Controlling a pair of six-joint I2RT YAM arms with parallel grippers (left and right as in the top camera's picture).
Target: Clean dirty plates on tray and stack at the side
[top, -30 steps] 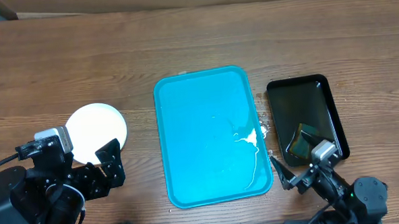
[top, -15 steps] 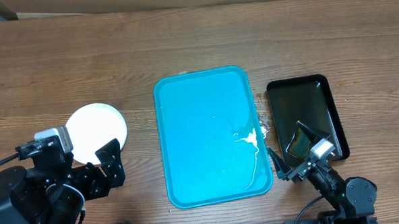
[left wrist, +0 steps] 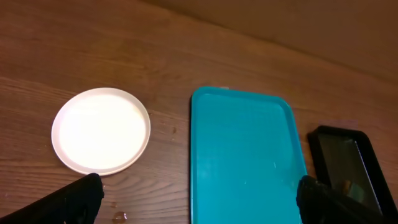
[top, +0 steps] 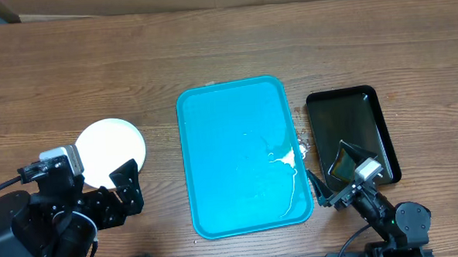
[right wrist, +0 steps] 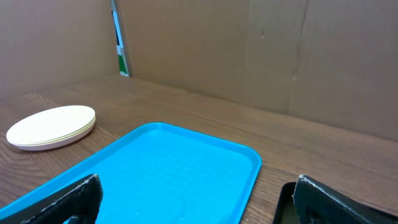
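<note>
- The plates (top: 111, 151) sit in one stack on the wooden surface (top: 210, 44), left of the tray (top: 242, 155) and well apart from it.
- From the right wrist I see the stack from the side: the rims lie one on another, pale cream. I cannot count them for certain.
- The top plate looks plain white in the overhead view. I make out no specks on it.
- The tray lies in the middle of the surface with its long side running away from me. A white smear (top: 288, 157) marks its floor near the right rim, trailing toward the near right corner.
- A black tray (top: 351, 115) lies just right of the tray, not touching it. A dark olive object (top: 339, 166) lies in its near end, partly behind my right arm. I cannot tell what it is.
- My left claw (left wrist: 199, 202) is spread wide and has hold of nothing. Its dark fingers (left wrist: 78, 199) show only at the bottom corners of the wrist view. It hangs just on my side of the plates, not touching them.
- My right claw (right wrist: 199, 202) is also spread wide and grips nothing. It sits at the near end of the gap between the two trays, looking across the tray toward the plates.
</note>
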